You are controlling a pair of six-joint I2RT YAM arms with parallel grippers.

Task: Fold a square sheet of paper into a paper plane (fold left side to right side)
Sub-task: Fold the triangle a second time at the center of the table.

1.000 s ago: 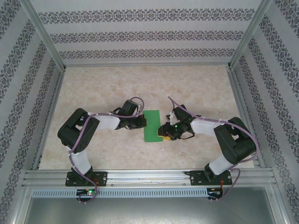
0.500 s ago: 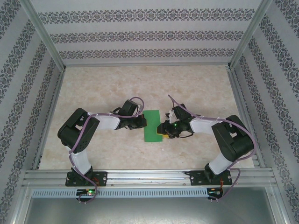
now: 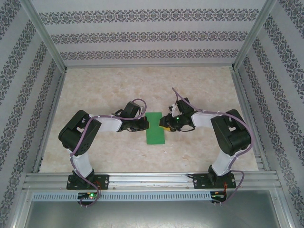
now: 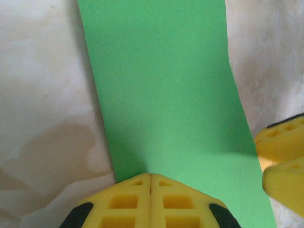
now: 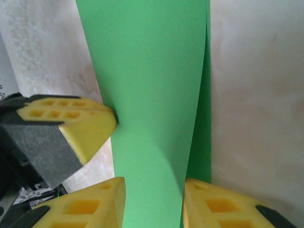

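At the centre of the beige counter (image 3: 118, 90), the folded bright-green paper sheet (image 3: 156, 129) lay flat, its 9 o'clock edge pinned by the closed left end effector (image 3: 146, 124), while the part-open right end effector (image 3: 165, 124) had slid toward 12 o'clock, probably flattening the fold.

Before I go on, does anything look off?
Yes: the folded green paper is not flush. In the right wrist view its top layer's edge slants inward near the right hand, baring a strip of the lower layer.
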